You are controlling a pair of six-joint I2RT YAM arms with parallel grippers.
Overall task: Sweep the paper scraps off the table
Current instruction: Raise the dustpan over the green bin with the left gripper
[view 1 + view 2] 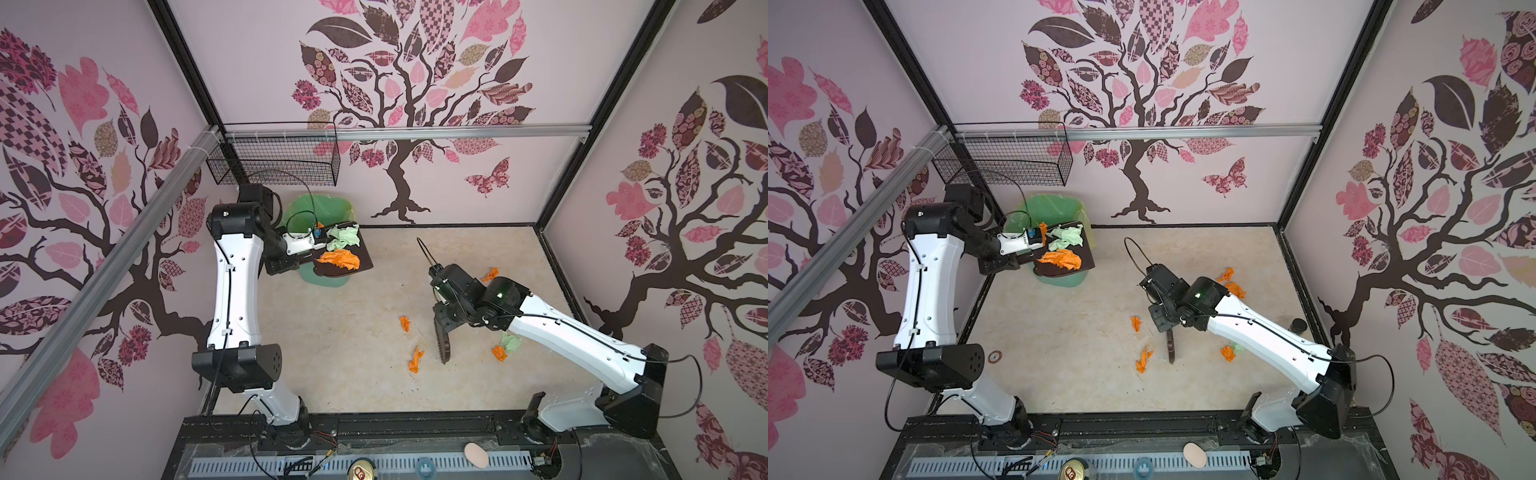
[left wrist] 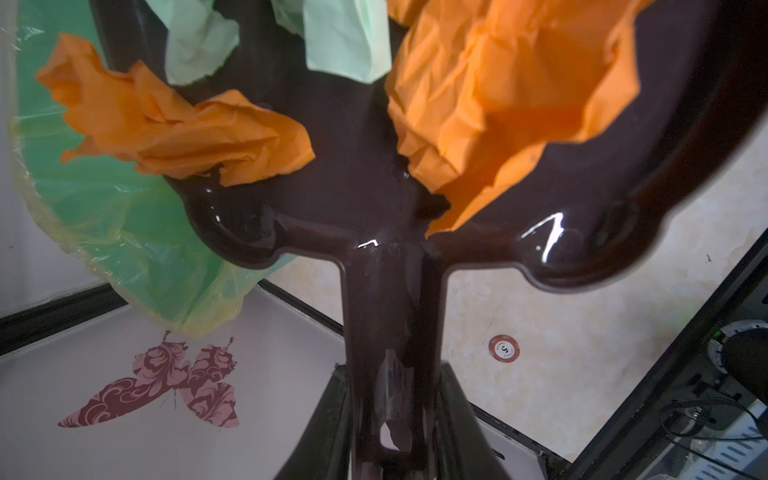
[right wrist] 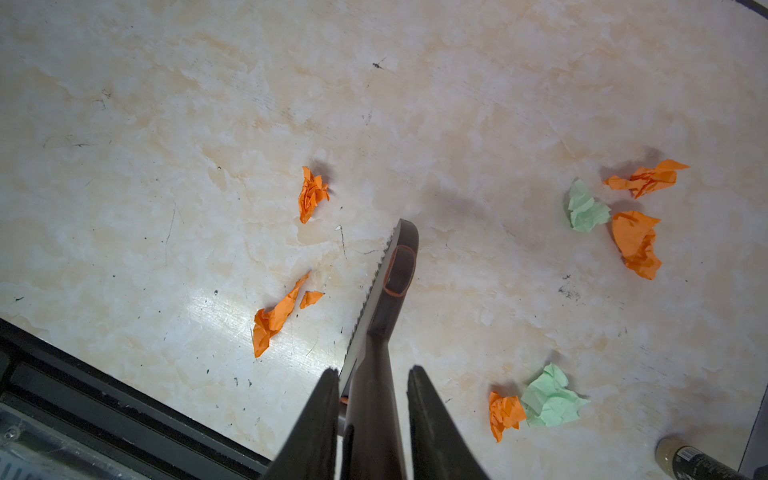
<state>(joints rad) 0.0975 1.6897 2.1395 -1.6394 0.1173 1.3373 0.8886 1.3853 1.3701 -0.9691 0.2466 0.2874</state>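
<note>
Jaws of the left gripper (image 2: 390,376) are closed narrow on the handle of the dark dustpan (image 1: 330,272). The pan hangs left of centre in both top views, over the mouth of the green-lined bin (image 1: 309,208) at the far left corner of the table (image 1: 332,374).

Some of the paper scraps (image 1: 341,258) lie heaped in the pan, with an orange wad lower in the frame and pale green wads (image 1: 347,236) above it. In the left wrist view one orange piece (image 2: 166,124) juts past the pan's rim above the bin liner. A small round chip (image 1: 995,356) lies near the table's left edge.

Toward the middle, one loose orange wad (image 1: 405,323) lies on the table and another (image 1: 415,359) lies below it. Just right of them is the dark brush (image 1: 442,347), toothed edge toward them. Whether its tip touches the table I cannot tell. The right gripper (image 3: 374,376) has its jaws shut on the brush handle.

Further right, an orange scrap (image 1: 498,353) touches a green scrap (image 1: 512,343) beside the right arm. More orange bits (image 1: 490,274) lie higher in the frame, near the table's right edge.
</note>
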